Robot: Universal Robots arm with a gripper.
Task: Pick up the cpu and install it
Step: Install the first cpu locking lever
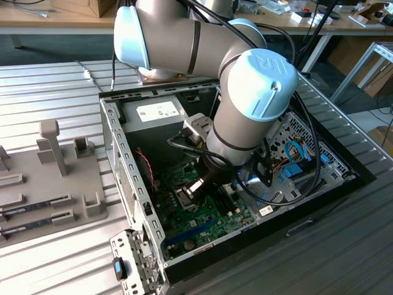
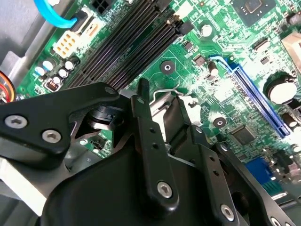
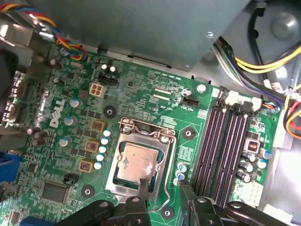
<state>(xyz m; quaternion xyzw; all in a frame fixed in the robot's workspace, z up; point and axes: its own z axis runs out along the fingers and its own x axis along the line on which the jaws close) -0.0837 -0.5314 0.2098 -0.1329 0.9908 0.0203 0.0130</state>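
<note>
cpu (image 3: 138,162) seated in socket (image 3: 160,136), pincer (image 3: 162,190) just above

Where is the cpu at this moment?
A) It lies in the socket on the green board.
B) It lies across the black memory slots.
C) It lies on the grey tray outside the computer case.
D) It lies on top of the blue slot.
A: in the first wrist view the cpu lies flat inside the metal frame of the socket on the green board, beside the black memory slots, not on them.
</note>
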